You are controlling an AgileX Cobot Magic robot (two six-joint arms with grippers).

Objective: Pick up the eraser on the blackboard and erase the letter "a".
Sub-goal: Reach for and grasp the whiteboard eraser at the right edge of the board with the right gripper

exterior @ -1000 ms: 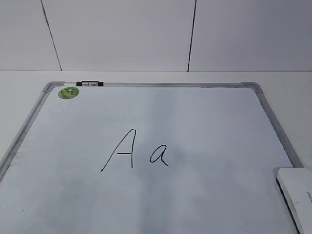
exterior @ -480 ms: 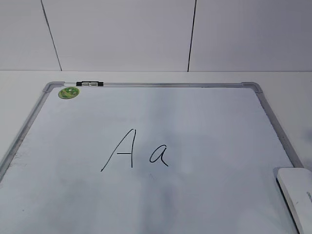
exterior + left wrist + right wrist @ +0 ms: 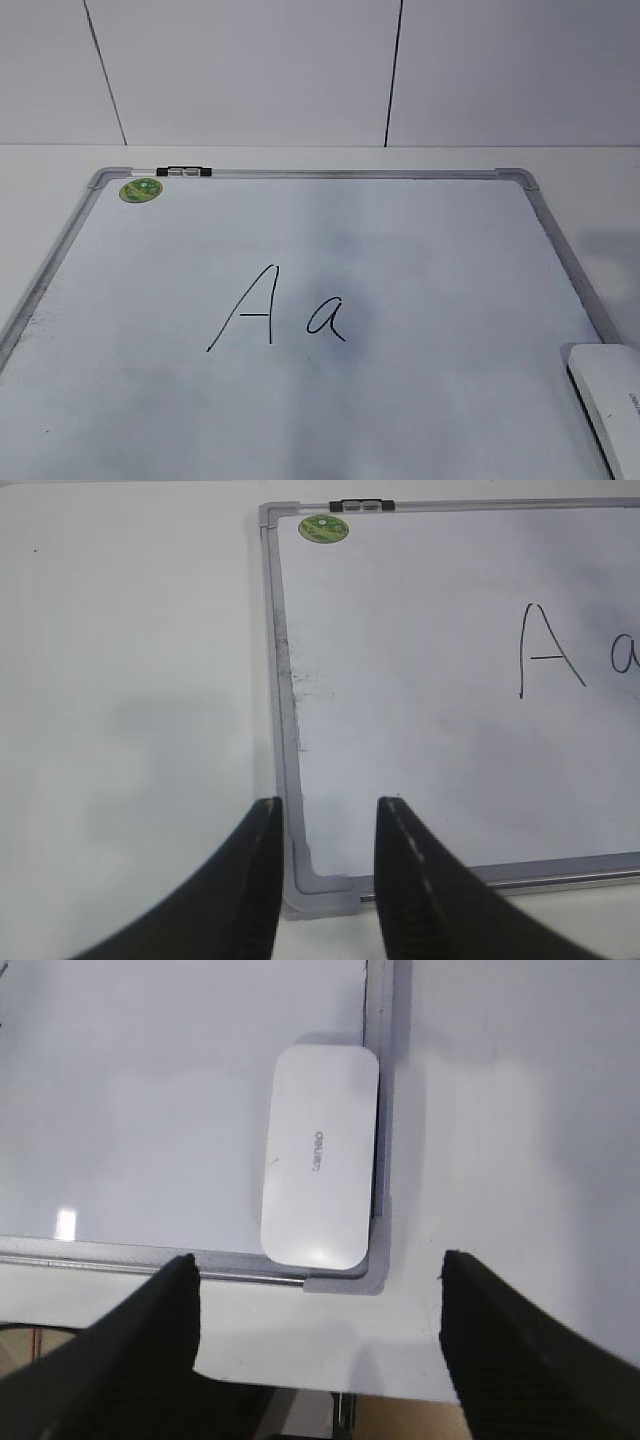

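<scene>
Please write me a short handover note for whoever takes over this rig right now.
Left tool: open, empty, over the blackboard's near-left corner.
Right tool: wide open, empty, above the eraser.
The eraser lies flat in the board's near-right corner, against the frame.
The letter "a" is intact, right of the capital "A".
Done: nothing yet. Left: grasp the eraser, wipe off the "a".

A shadow spreads at the board's right side

Over the last second a faint grey shadow [image 3: 610,255] has deepened on the table [image 3: 600,200] at 3 o'clock of the blackboard [image 3: 540,215], just outside its frame and above the eraser [image 3: 610,395].
</scene>
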